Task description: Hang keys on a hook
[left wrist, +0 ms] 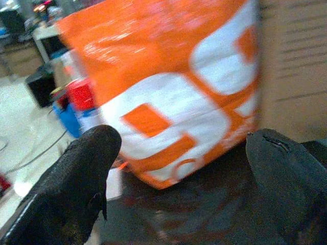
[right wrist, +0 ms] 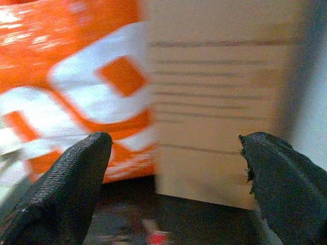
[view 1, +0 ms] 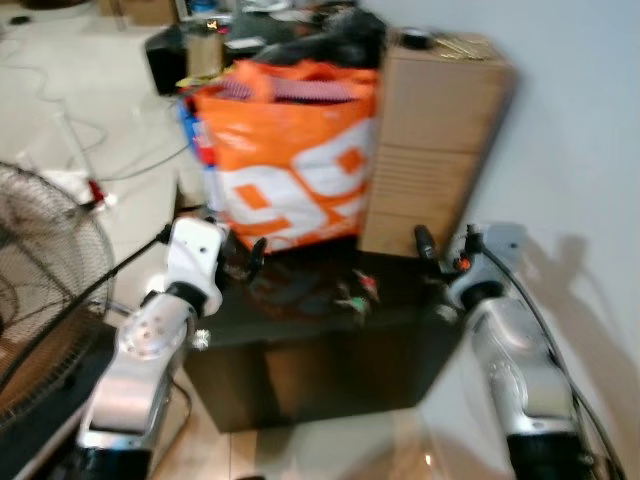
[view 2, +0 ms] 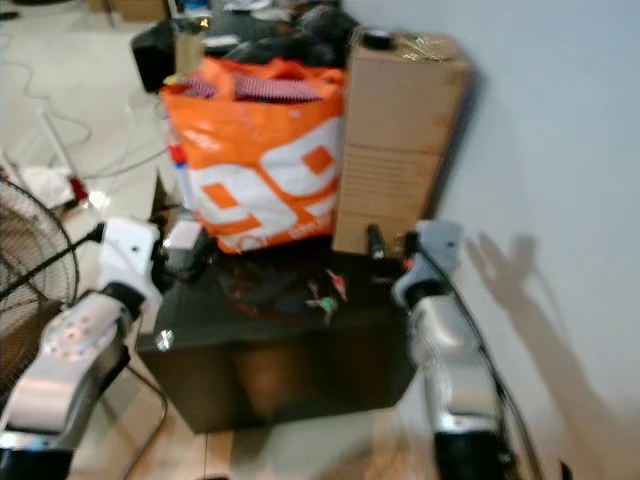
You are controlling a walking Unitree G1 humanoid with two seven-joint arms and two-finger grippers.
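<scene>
The small bunch of keys with red and green tags lies loose on the dark, glossy low table, just below centre of the left eye view, in front of the orange-and-white plastic shopping bag and the tall brown cardboard box. The left gripper hovers at the table's left edge, fingers wide and empty; the right gripper at the right edge is likewise spread, holding nothing. Judging by this, the approach is under way and the pickup not yet begun. Next, one gripper must come down over the keys and close; the hook is not identifiable.
</scene>
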